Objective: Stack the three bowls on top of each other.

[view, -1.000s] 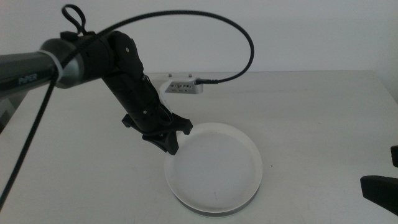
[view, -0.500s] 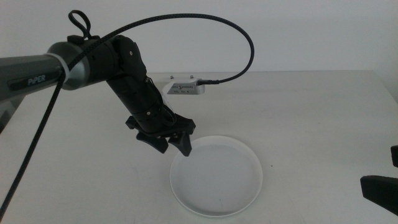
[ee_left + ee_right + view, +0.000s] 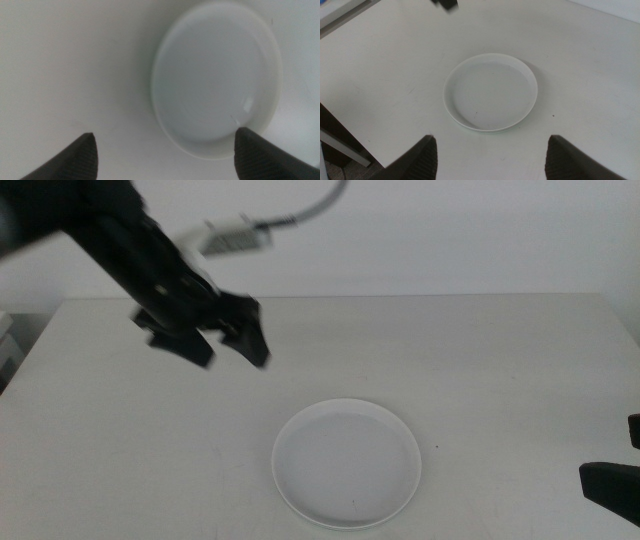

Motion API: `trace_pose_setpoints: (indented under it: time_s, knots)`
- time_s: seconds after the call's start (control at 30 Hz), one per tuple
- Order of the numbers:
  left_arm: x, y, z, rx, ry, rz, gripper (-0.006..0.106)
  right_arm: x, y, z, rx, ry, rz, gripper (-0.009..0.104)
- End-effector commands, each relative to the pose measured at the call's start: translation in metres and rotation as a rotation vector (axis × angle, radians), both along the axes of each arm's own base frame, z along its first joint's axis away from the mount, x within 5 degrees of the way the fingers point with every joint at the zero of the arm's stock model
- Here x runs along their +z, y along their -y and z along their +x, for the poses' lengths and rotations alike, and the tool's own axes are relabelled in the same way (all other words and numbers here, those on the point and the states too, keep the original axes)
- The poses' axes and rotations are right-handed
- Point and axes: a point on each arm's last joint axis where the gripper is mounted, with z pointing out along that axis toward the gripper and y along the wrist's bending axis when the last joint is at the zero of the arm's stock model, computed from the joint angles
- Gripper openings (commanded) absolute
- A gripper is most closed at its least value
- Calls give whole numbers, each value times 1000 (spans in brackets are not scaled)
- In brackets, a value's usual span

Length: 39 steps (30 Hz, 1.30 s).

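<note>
On the plain white table (image 3: pixel 480 370), a shallow round white dish with a low rim (image 3: pixel 347 463) is seen lying flat toward the near edge, with only this 1 dish clearly visible on top. The left claw (image 3: pixel 225 348) is held above the table, well apart from the dish, its 2 dark jaws spread and gripping nothing. The right claw (image 3: pixel 490 157) is kept at the near right side, its jaws likewise spread wide and empty.

A plain white table (image 3: pixel 500 360) fills the scene, backed by a pale wall (image 3: pixel 480 230).
</note>
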Motion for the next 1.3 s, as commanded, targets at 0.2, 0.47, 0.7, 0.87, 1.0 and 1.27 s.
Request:
trace_pose_setpoints:
  time_s: [0.2, 0.47, 0.7, 0.87, 1.0, 1.27]
  knots:
    - [92, -33, -36, 130, 331, -21, 105, 13, 0, 2, -16, 69, 45, 54]
    - [112, -36, -48, 146, 430, -31, 105, 13, 0, 2, -16, 69, 45, 54]
    - [114, -47, -52, 227, 426, 48, 105, 22, -1, 9, -79, 129, 142, 54]
    - [128, -53, -68, 282, 497, 44, 105, 22, -6, 36, -167, 98, 163, 54]
    - [126, -56, -81, 312, 554, 18, 105, 25, -15, 67, -213, 77, 134, 54]
    - [125, -63, -96, 328, 626, 42, 105, 53, -19, 136, -341, 68, 52, 54]
